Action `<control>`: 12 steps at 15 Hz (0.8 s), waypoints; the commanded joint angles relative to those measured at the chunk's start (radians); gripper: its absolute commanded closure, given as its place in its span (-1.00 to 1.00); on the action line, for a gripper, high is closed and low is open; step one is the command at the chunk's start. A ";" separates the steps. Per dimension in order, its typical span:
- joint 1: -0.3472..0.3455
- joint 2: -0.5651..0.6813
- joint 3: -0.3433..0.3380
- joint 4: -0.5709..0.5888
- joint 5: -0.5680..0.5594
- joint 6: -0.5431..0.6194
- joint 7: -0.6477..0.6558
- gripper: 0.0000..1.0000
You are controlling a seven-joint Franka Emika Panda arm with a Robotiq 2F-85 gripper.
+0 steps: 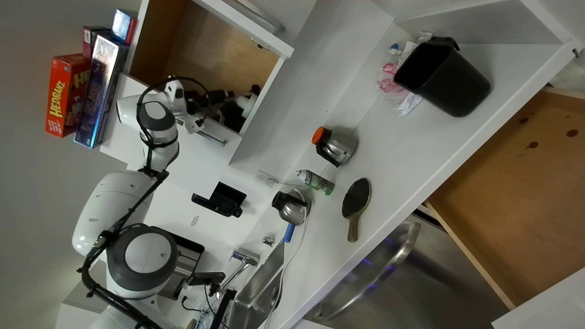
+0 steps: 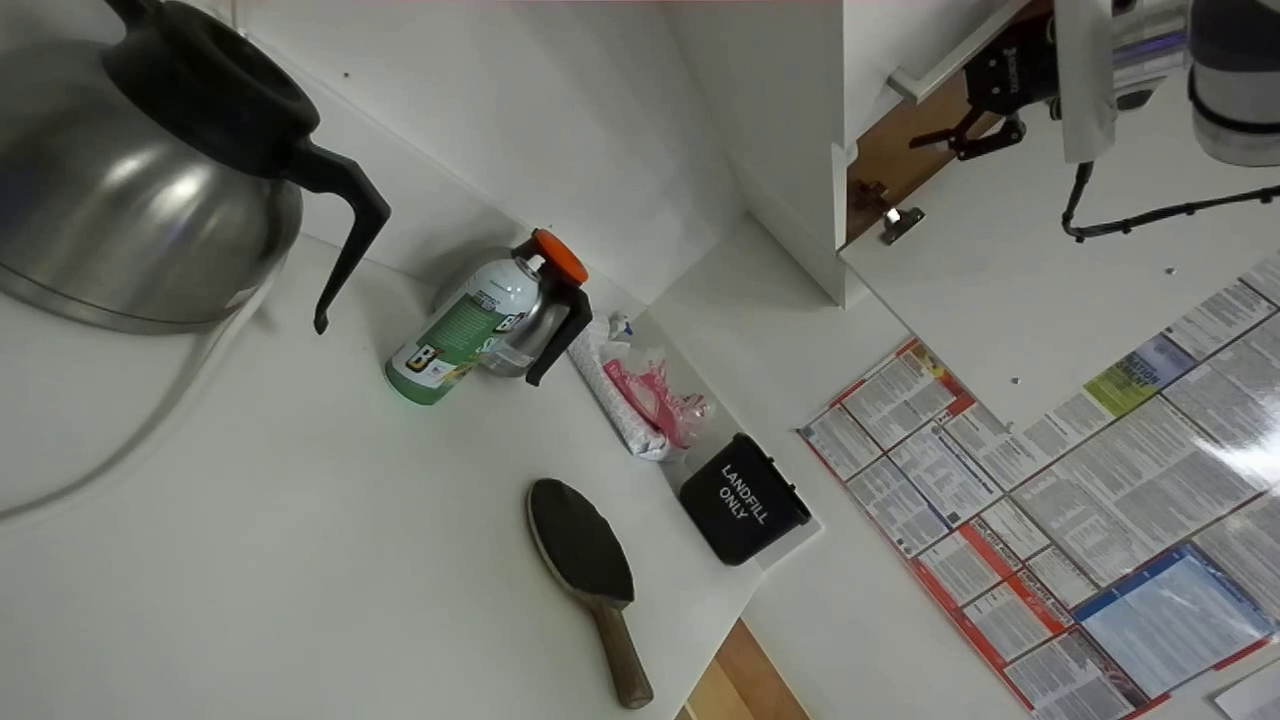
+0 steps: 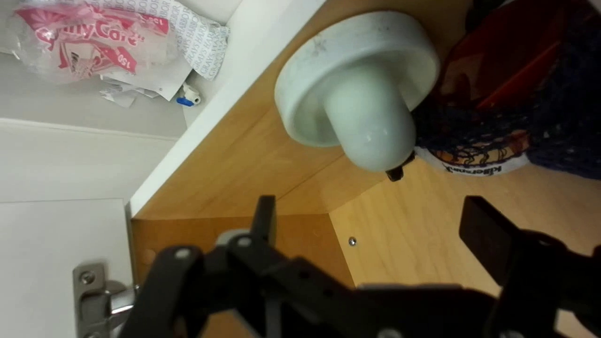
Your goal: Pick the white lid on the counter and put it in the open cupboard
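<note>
Fingers (image 3: 486, 237) spread wide, low in the wrist view, with the white lid (image 3: 359, 94) at upper centre inside the open cupboard (image 1: 224, 50).

Sharing the cupboard's light wood interior, at the upper right of the wrist view, are dark knit material (image 3: 558, 126) and a red object (image 3: 507, 56). At upper right in an exterior view, a black bin (image 1: 450, 77) rests on the white surface (image 1: 406, 146), its inside too dark to read; a steel carafe (image 1: 342, 144) with an orange top stands mid-frame. Round and glossy, the lid has a thick rim toward the top of the frame and a blunt knob angled down and right.
</note>
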State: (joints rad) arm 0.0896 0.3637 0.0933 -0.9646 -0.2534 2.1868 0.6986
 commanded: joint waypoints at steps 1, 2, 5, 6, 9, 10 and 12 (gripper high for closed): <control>-0.021 -0.047 -0.006 0.007 0.017 -0.100 -0.015 -1.00; -0.034 -0.064 -0.003 -0.004 0.035 -0.129 -0.037 -1.00; -0.077 -0.130 0.002 -0.068 0.081 -0.221 -0.109 -1.00; -0.089 -0.148 0.000 -0.088 0.094 -0.248 -0.132 -1.00; -0.135 -0.226 -0.003 -0.192 0.158 -0.296 -0.206 -1.00; -0.150 -0.255 -0.004 -0.232 0.185 -0.308 -0.236 -1.00; -0.173 -0.316 -0.009 -0.312 0.223 -0.329 -0.300 -1.00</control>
State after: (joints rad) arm -0.0493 0.1734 0.0886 -1.1122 -0.0879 1.8868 0.4801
